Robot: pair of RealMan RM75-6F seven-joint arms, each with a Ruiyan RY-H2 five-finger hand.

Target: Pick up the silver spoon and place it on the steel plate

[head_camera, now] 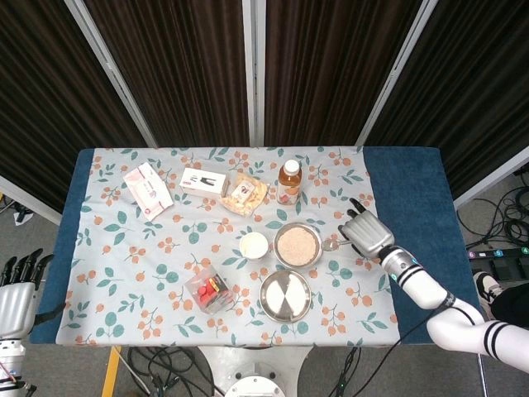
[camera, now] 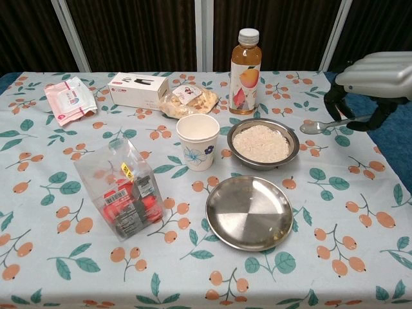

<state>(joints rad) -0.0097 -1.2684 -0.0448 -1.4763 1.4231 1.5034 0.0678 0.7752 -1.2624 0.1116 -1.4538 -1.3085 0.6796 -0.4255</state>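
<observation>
My right hand (head_camera: 368,234) (camera: 376,74) pinches the handle of the silver spoon (head_camera: 331,244) (camera: 320,126) and holds it in the air, roughly level, with its bowl pointing left. The spoon hangs just right of the rice bowl's rim. Nearer the table's front edge, in front of the rice bowl, lies the steel plate (head_camera: 285,295) (camera: 249,212) with nothing on it. My left hand (head_camera: 16,294) hangs off the table's left side with its fingers apart and holds nothing; only the head view shows it.
A steel bowl of rice (camera: 262,143) stands behind the plate, with a paper cup (camera: 197,141) to its left. A juice bottle (camera: 244,63), a snack bag (camera: 187,100), a white box (camera: 138,90) and a tissue pack (camera: 68,98) line the back. A clear plastic box (camera: 122,190) sits front left.
</observation>
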